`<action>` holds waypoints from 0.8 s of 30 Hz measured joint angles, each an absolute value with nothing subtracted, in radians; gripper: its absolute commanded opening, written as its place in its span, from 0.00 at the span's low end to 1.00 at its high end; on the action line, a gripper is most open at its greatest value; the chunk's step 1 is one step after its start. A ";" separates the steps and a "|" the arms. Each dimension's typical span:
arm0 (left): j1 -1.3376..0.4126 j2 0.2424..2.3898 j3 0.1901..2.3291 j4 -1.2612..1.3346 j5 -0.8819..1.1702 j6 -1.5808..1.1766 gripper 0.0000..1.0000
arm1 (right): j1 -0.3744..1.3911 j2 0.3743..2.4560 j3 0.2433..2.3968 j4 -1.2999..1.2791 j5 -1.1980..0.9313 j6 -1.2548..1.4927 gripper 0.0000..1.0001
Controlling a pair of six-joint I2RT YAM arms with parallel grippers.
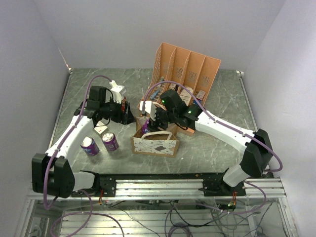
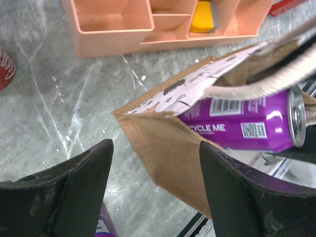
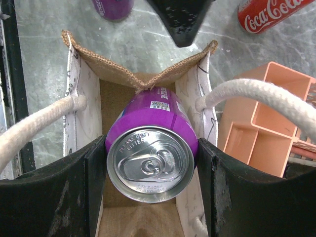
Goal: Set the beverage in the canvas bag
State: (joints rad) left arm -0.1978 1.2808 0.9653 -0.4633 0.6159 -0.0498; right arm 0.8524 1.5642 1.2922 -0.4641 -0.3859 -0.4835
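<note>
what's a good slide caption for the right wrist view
Right claw holds a purple can in the mouth of the canvas bag, between its two white rope handles.

**A robotics lab bench, not a home or shop**

This is a boxed-in test cell in a lab. Plain white panels wall off the back and both sides of a grey marble-pattern tabletop. Along its near edge runs a bare aluminium rail, and two white-and-black robot arms are bolted to it: the left arm and the right arm. Purple cables loop in the open along both arms, and loose wires hang tangled under the rail. A small green light glows on the right arm. The everyday things on the table are few: a canvas bag, purple cans, a Coca-Cola can and an orange file rack.
</note>
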 measured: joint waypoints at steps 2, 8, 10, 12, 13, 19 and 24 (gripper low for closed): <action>-0.179 1.322 0.977 -0.458 0.641 -0.070 0.79 | 0.860 1.578 1.292 -0.460 -0.374 -0.484 0.00; -0.171 1.402 0.991 -0.425 0.728 -0.121 0.78 | 0.870 1.604 1.293 -0.453 -0.350 -0.488 0.00; -0.172 1.425 0.991 -0.415 0.757 -0.131 0.77 | 0.872 1.612 1.299 -0.453 -0.347 -0.491 0.00; -0.172 1.452 0.993 -0.407 0.785 -0.140 0.76 | 0.872 1.628 1.314 -0.453 -0.347 -0.495 0.00; -0.172 1.467 0.996 -0.405 0.800 -0.146 0.76 | 0.872 1.638 1.322 -0.453 -0.347 -0.498 0.00; -0.173 1.520 1.007 -0.373 0.870 -0.173 0.75 | 0.873 1.701 1.357 -0.455 -0.343 -0.510 0.00; -0.176 1.536 1.007 -0.359 0.908 -0.173 0.76 | 0.876 1.737 1.373 -0.450 -0.334 -0.505 0.01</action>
State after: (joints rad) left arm -0.1761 1.5360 1.0073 -0.3592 0.9085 -0.1734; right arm 0.8764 1.7367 1.3727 -0.4496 -0.3336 -0.5049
